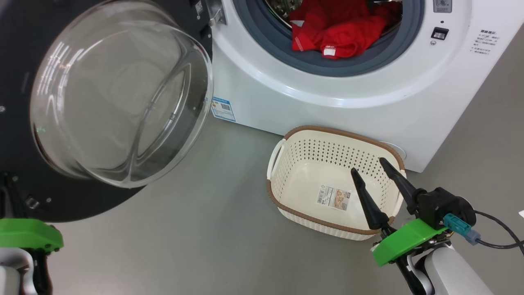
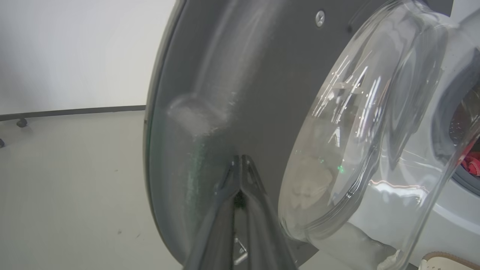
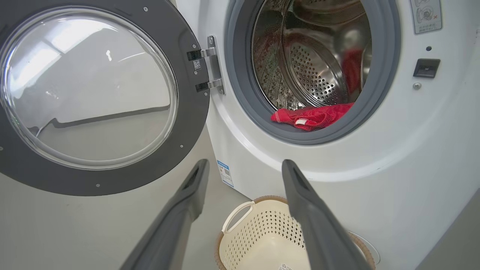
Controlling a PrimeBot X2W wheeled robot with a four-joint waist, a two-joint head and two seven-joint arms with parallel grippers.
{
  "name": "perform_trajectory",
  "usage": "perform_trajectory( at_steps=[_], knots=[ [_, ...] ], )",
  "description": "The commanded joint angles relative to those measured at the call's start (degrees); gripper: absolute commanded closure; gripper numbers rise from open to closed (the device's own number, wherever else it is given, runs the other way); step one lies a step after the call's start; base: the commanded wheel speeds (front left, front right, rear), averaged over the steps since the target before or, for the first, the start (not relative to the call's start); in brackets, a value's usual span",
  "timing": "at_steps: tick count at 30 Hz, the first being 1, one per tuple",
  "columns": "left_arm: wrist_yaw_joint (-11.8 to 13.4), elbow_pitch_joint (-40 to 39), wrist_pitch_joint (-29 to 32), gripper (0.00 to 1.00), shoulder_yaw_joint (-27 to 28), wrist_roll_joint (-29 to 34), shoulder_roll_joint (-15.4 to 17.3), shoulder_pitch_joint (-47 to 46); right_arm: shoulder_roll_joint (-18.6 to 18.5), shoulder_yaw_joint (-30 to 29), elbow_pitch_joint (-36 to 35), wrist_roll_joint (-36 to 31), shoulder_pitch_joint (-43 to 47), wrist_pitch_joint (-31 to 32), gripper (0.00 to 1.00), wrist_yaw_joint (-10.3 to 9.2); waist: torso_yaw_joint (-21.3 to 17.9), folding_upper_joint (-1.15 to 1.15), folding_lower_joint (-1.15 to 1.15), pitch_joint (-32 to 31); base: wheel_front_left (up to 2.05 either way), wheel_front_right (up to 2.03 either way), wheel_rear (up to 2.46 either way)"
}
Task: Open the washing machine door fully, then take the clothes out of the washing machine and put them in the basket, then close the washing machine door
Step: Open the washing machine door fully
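The washing machine door (image 1: 118,94) stands swung out to the left, black rim around its clear glass bowl. My left gripper (image 2: 240,159) is shut, its fingertips pressed against the door's dark inner rim (image 2: 243,75) beside the glass. Red clothes (image 1: 339,32) lie at the mouth of the washing machine (image 1: 327,110), one with a white label draped over the grey ring (image 3: 311,116). The cream basket (image 1: 339,133) sits on the floor before the machine with nothing in it but its sticker. My right gripper (image 1: 368,166) is open above the basket's near right side, nothing between its fingers (image 3: 187,195).
Grey floor (image 1: 213,229) spreads between the door and the basket. The steel drum (image 3: 315,75) shows behind the clothes. A cable (image 1: 499,237) trails from my right wrist. A white wall and a dark floor rail (image 2: 75,111) lie beyond the door.
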Motion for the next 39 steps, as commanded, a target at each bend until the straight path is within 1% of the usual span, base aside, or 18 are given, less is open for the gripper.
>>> perform_trajectory(
  at_steps=[1, 6, 12, 14, 15, 16, 17, 18, 19, 20, 21, 22, 23, 27, 32, 34, 37, 39],
  knots=[
    [-0.6, 0.3, -0.7, 1.0, 3.2, 0.2, 3.5, -2.9, -0.1, 0.8, -1.4, -0.1, -1.8, -0.5, 0.0, 0.26, -0.3, 0.0, 0.0, 0.2, 0.0, 0.0, 0.0],
    [-1.8, 2.4, -0.9, 1.0, 4.5, 0.5, 3.5, -3.8, 0.0, 0.3, -1.3, 0.0, -1.7, -0.5, 0.0, 0.26, -0.8, 0.0, 0.0, 0.3, 0.0, 0.0, 0.0],
    [-3.0, 2.2, -0.9, 1.0, 7.1, 1.7, 3.2, -3.2, 0.1, -0.8, -1.4, -0.3, -2.1, -0.5, 0.0, 0.26, -1.5, 0.0, 0.0, 0.2, 0.0, 0.0, 0.0],
    [-3.7, 1.2, -0.9, 0.82, 8.0, 2.2, 2.5, -2.5, 0.2, -1.3, -1.4, -0.3, -2.2, -0.5, 0.0, 0.26, -1.7, 0.0, 0.0, 0.0, 0.0, 0.0, 0.0],
    [-4.0, 0.4, -0.9, 0.69, 8.3, 2.6, 2.2, -2.1, 0.3, -1.5, -1.5, -0.4, -2.2, -0.5, 0.0, 0.26, -1.8, 0.0, 0.0, -0.1, 0.0, 0.0, 0.0],
    [-4.0, 0.4, -0.9, 0.69, 8.3, 2.6, 2.2, -2.1, 0.3, -1.5, -1.5, -0.4, -2.2, -0.5, 0.0, 0.26, -1.8, 0.0, 0.0, -0.1, 0.0, 0.0, 0.0],
    [-4.1, -0.5, -0.9, 0.62, 8.7, 3.0, 1.8, -1.6, 0.3, -1.8, -1.6, -0.5, -2.2, -0.5, 0.0, 0.26, -1.9, 0.0, 0.0, -0.2, 0.0, 0.0, 0.0],
    [-4.3, -1.4, -0.9, 0.51, 9.1, 3.3, 1.3, -1.1, 0.4, -2.1, -1.6, -0.5, -2.2, -0.5, 0.0, 0.26, -2.1, 0.0, 0.0, -0.3, 0.0, 0.0, 0.0],
    [-4.4, -2.7, -0.9, 0.22, 9.4, 3.8, 0.9, -0.6, 0.4, -2.4, -1.8, -0.6, -2.2, -0.5, 0.0, 0.26, -2.2, 0.0, 0.0, -0.4, 0.0, 0.0, 0.0],
    [-4.7, -6.2, -0.9, 0.0, 9.8, 5.2, 0.0, 0.3, 0.5, -3.0, -2.0, -0.7, -2.2, -0.5, 0.0, 0.26, -2.5, 0.0, 0.0, -0.8, 0.0, 0.0, 0.0],
    [-4.7, -6.2, -0.9, 0.0, 9.8, 5.2, 0.0, 0.3, 0.5, -3.0, -2.0, -0.7, -2.2, -0.5, 0.0, 0.26, -2.5, 0.0, 0.0, -0.8, 0.0, 0.0, 0.0],
    [-5.2, -8.1, -0.9, 0.0, 9.8, 5.6, -0.7, 0.8, 0.6, -3.3, -2.2, -0.8, -2.1, -0.5, 0.0, 0.26, -2.6, 0.0, 0.0, -0.9, 0.0, 0.0, 0.0],
    [-5.9, -12.0, -0.9, 0.0, 9.6, 6.8, -1.9, 1.6, 0.7, -3.8, -2.4, -0.9, -2.0, -0.5, 0.0, 0.26, -3.0, 0.0, 0.0, -1.3, 0.0, 0.0, 0.0],
    [-7.3, -19.9, -0.9, 0.0, 7.9, 8.2, -4.6, 2.8, 1.0, -4.9, -3.1, -1.7, -2.0, -0.5, 0.0, 0.26, -4.2, 0.0, 0.0, -2.2, 0.0, 0.0, 0.0],
    [-7.6, -26.5, 0.1, 0.0, 5.3, 8.3, -7.0, 4.3, 1.6, -6.0, -4.2, -2.5, -1.8, -0.5, 0.0, 0.26, -6.8, 0.0, 0.0, -3.0, 0.0, 0.0, 0.0],
    [-7.7, -28.5, 1.0, 0.0, 4.6, 7.9, -7.6, 4.7, 1.8, -6.5, -4.5, -2.7, -1.8, -0.5, 0.0, 0.26, -8.0, 0.0, 0.0, -3.1, 0.0, 0.0, 0.0],
    [-9.4, -29.5, 1.7, 0.0, 4.2, 6.4, -7.3, 5.7, 2.0, -7.4, -4.8, -3.2, -1.3, -0.5, 0.0, 0.26, -9.9, 0.0, 0.0, -3.5, 0.0, 0.0, 0.0],
    [-10.2, -30.0, 1.9, 0.0, 3.2, 6.6, -7.1, 6.2, 2.2, -8.0, -4.9, -3.3, -0.9, -0.5, 0.0, 0.26, -11.3, 0.0, 0.0, -3.9, 0.0, 0.0, 0.0]
  ],
)
